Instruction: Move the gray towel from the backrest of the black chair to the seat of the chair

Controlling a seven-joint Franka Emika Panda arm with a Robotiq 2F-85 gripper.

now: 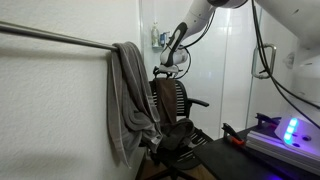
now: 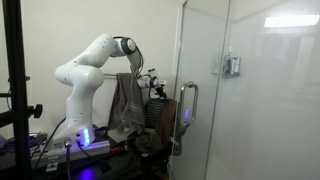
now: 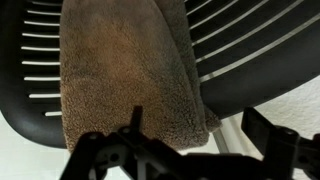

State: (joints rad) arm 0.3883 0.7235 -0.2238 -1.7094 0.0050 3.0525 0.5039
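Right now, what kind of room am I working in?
Probably a bathroom, going by the glass shower door, the toiletries on the shelf, and the towel bar.

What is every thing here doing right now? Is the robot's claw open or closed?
gray towel: draped over the chair's backrest, not on the seat yet.
black chair: upright, with the towel on its backrest.
gripper: open, holding nothing, right by the towel.
lighter towel: hanging over the metal bar.
blue light: on.
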